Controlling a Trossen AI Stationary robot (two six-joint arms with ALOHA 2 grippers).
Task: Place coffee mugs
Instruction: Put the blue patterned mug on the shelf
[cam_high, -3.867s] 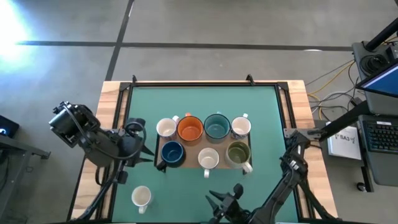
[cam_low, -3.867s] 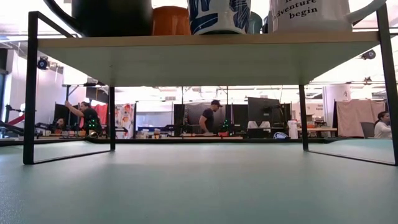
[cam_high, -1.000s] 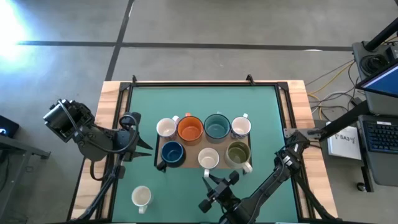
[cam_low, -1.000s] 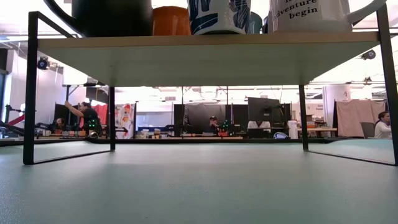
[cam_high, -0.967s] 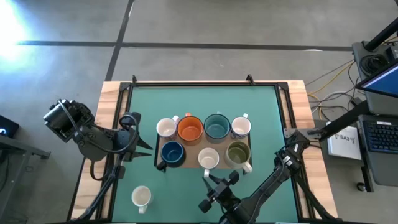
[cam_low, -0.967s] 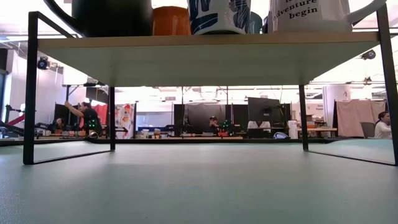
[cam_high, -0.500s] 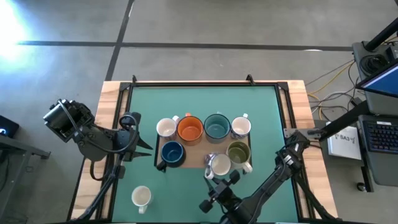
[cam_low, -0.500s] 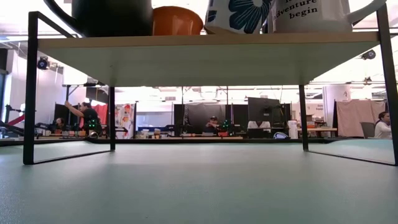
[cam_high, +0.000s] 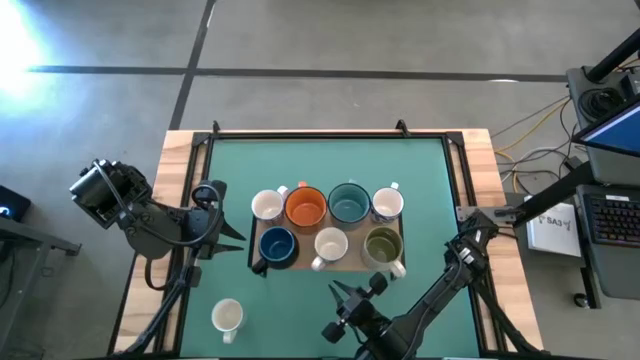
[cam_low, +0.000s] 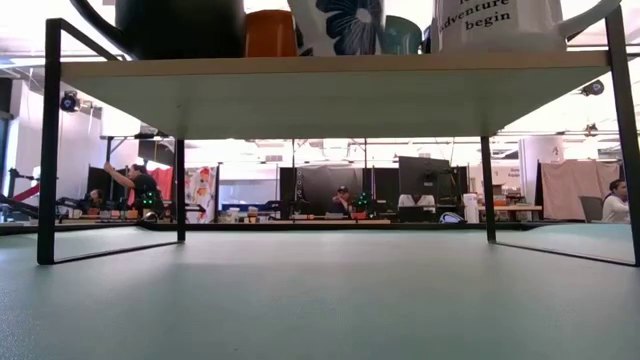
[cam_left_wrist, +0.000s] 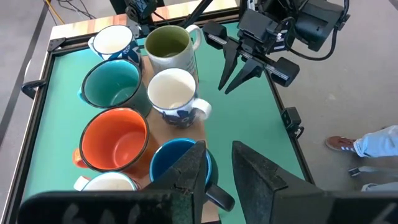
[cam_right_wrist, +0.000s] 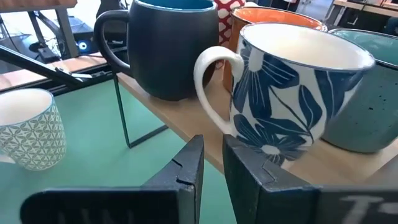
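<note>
Several coffee mugs stand on a low wooden rack (cam_high: 303, 243) in the middle of the green table. Among them are an orange one (cam_high: 306, 207), a teal one (cam_high: 348, 203), a navy one (cam_high: 276, 244) and an olive-lined one (cam_high: 382, 245). A white mug with blue flowers (cam_right_wrist: 298, 87) stands upright in the rack's near row, its handle (cam_right_wrist: 211, 81) turned toward my right gripper (cam_right_wrist: 212, 162). That gripper is shut, just short of the handle and lower, with nothing between its fingers. My left gripper (cam_high: 245, 243) waits part open at the rack's left end.
A patterned white mug (cam_high: 228, 317) stands alone on the table's near left part. The rack's thin black legs (cam_right_wrist: 124, 118) rise from the mat close to my right gripper. Wooden rails edge the table. People and desks show in the room beyond.
The flowered mug stood in the near row with its handle toward the near edge, at my right gripper. It then tipped and slid toward the olive mug. Now it stands upright farther back, handle turned to the near left, clear of the fingers. My right gripper has rolled.
</note>
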